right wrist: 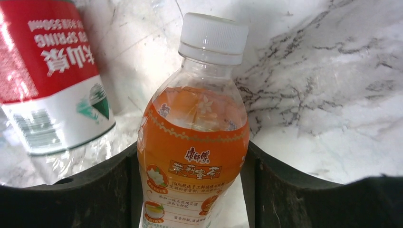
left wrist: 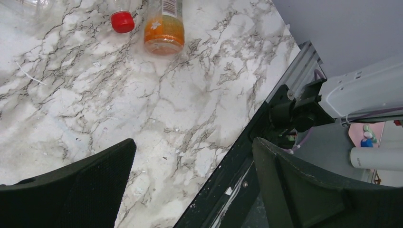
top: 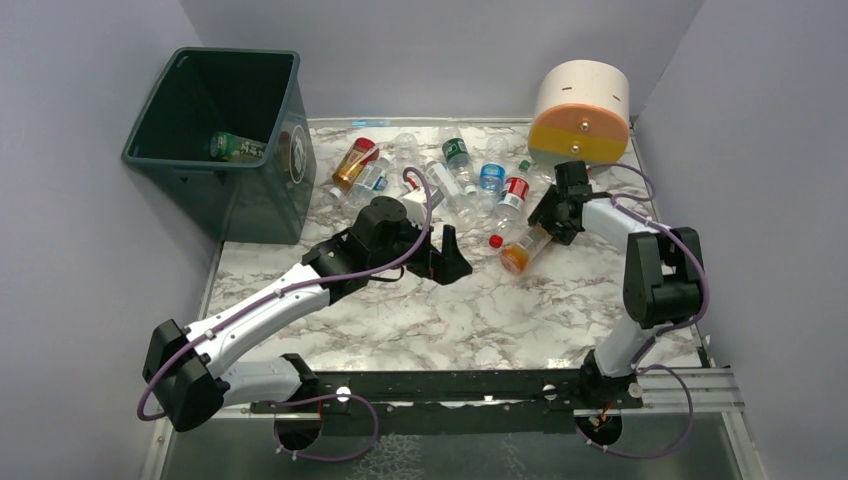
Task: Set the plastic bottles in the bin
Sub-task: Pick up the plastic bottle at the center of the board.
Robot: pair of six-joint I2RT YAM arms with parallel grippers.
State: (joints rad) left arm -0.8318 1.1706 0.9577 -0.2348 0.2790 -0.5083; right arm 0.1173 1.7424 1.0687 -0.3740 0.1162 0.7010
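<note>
My right gripper [top: 552,225] [right wrist: 191,152] is shut on an orange-labelled plastic bottle [top: 520,255] [right wrist: 195,118] with a white cap; a finger presses each side as it lies on the marble table. Beside it lies a red-labelled bottle [right wrist: 47,71] [top: 515,190]. Several more bottles [top: 450,170] lie along the table's back, an amber one [top: 352,163] at their left end. The dark green bin [top: 260,190] stands at the back left with a green-labelled bottle [top: 235,147] inside. My left gripper [top: 448,262] [left wrist: 194,142] hangs open and empty over bare table left of the orange bottle [left wrist: 164,28].
A big cream, orange and yellow cylinder [top: 580,110] stands at the back right, just behind my right arm. A red cap [left wrist: 122,21] [top: 495,241] lies near the orange bottle's base. The black rail [top: 450,385] runs along the near edge. Grey walls enclose the table.
</note>
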